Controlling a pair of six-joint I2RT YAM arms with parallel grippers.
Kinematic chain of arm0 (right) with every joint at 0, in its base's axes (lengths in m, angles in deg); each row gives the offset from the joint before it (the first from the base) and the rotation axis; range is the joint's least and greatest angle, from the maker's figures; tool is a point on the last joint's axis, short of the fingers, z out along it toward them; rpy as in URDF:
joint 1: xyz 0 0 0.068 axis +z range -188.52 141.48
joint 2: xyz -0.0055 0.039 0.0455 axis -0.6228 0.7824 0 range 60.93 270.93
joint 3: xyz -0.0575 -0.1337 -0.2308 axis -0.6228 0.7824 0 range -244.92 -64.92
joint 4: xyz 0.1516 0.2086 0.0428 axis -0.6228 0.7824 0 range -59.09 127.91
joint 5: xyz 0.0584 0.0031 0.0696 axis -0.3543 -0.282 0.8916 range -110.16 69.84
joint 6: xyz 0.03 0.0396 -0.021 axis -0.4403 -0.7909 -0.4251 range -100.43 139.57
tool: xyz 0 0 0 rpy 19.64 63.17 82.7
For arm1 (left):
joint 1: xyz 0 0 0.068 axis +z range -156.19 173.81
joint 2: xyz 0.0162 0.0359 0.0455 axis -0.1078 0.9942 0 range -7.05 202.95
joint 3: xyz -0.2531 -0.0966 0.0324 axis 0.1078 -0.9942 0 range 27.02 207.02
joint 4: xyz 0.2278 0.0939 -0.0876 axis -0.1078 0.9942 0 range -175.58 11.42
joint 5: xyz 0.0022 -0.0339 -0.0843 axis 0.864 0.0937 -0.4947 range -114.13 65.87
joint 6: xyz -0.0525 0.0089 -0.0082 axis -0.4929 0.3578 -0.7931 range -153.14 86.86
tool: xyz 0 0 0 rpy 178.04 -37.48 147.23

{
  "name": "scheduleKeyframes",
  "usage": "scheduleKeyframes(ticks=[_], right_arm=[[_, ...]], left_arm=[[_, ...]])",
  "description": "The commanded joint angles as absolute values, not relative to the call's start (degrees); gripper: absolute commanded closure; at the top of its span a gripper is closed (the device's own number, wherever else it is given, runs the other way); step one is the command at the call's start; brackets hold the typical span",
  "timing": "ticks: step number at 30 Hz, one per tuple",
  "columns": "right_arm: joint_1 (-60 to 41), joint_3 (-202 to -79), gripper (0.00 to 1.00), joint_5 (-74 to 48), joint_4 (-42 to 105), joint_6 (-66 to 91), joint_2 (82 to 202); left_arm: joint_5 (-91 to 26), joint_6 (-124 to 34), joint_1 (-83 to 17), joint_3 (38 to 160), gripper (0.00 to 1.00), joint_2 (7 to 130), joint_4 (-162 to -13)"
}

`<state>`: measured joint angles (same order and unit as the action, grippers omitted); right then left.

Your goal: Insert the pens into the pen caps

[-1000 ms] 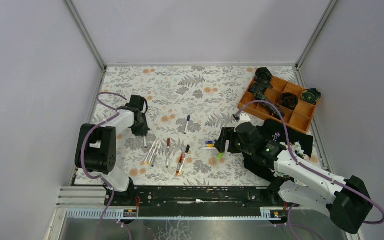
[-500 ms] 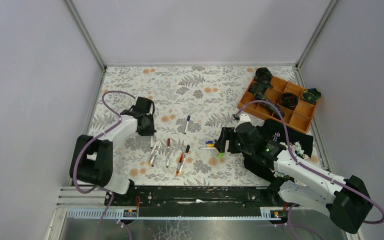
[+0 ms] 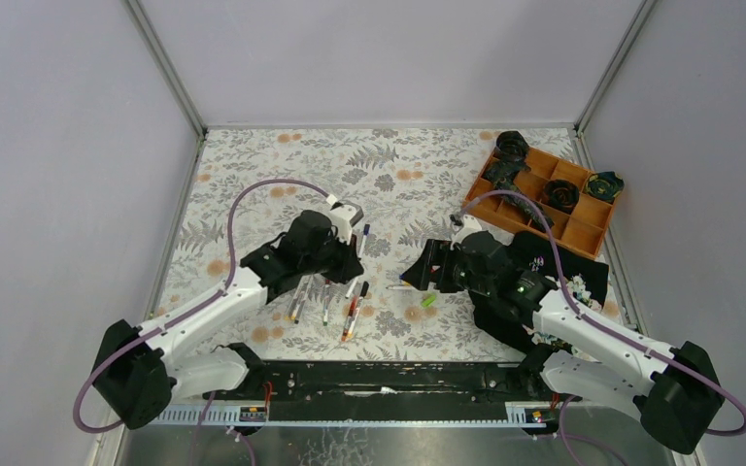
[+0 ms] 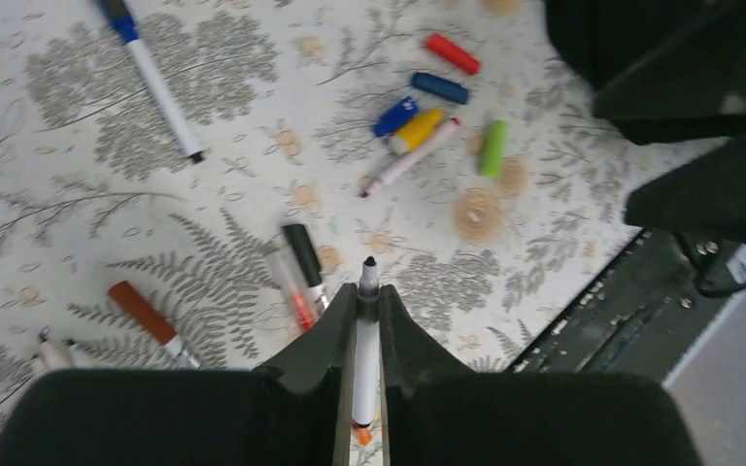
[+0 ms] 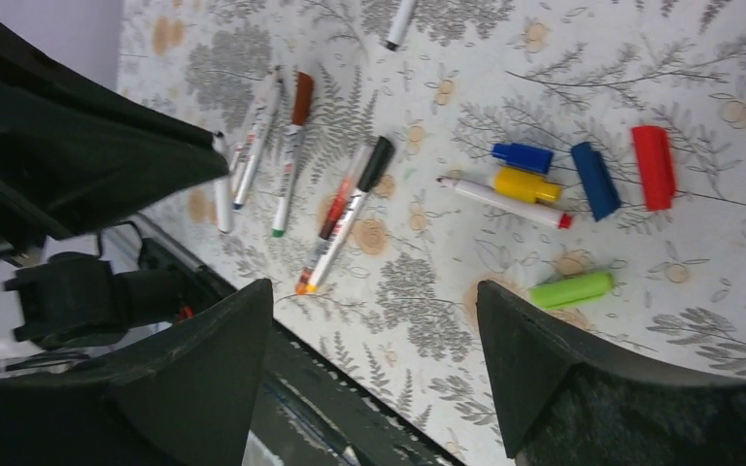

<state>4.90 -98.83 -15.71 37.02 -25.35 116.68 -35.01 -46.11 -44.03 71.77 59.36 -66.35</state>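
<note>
**LEFT ARM CARRIES A PEN TO CENTRE**

Since the earlier frame the left arm has swung from the left edge of the tabletop (image 3: 253,160) to its centre. The right arm has shifted only slightly.

The left pincer (image 4: 367,296) is pressed together on a pen (image 4: 365,354). The pen sits lengthwise between the fingers, black tip forward and white end to the rear, clear of the tabletop.

The right pincer (image 5: 374,291) stands spread and holds nothing. It hovers over the pen caps (image 5: 594,180): red, two blue and yellow in a cluster. A green cap (image 5: 571,289) lies a little apart from them. A red-tipped pen (image 5: 500,202) lies against the yellow cap. The other loose pens (image 5: 282,146) lie flat between the two arms.

Step in hand: carrying the gripped pen toward a cap. No cap is picked up yet.

The next move likely calls for the right pincer to close on one cap, lift it and present its open end. The left arm then aligns the black tip with the cap and pushes it in.
</note>
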Motion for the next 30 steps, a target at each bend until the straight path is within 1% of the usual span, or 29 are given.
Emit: scheduleKeyframes(ticks=[1, 3, 5, 6, 8, 13, 19, 23, 30], right_arm=[[4.42, -102.34, 0.19, -11.10, 29.99, -29.73, 115.81], [4.42, -102.63, 0.21, -9.49, 28.19, -30.94, 116.31], [4.41, -102.51, 0.31, -5.64, 24.69, -30.75, 116.86], [4.45, -102.26, 0.33, -4.47, 23.35, -30.40, 116.81], [4.40, -101.42, 0.33, -1.98, 20.02, -29.57, 116.70], [4.84, -100.85, 0.32, 1.78, 18.23, -27.83, 117.38], [6.17, -100.60, 0.41, 1.18, 15.81, -28.00, 119.88], [6.84, -100.53, 0.50, 1.11, 13.46, -28.70, 121.83], [8.26, -100.61, 0.55, 1.29, 10.61, -29.45, 124.08]], left_arm=[[-43.98, -47.73, -46.82, 69.58, 1.00, 55.68, -74.96], [-46.12, -49.52, -47.90, 68.93, 1.00, 54.84, -77.13], [-45.73, -52.33, -48.28, 68.61, 1.00, 54.37, -78.93], [-45.35, -53.79, -48.33, 68.66, 1.00, 54.49, -79.39], [-44.98, -56.26, -48.29, 69.11, 1.00, 54.77, -80.67], [-42.92, -61.68, -48.31, 69.83, 1.00, 54.50, -82.78], [-45.11, -64.53, -48.29, 69.88, 1.00, 54.13, -83.97], [-45.34, -66.00, -48.29, 69.33, 1.00, 53.26, -83.99], [-45.45, -68.62, -48.32, 68.47, 1.00, 52.21, -85.21]])
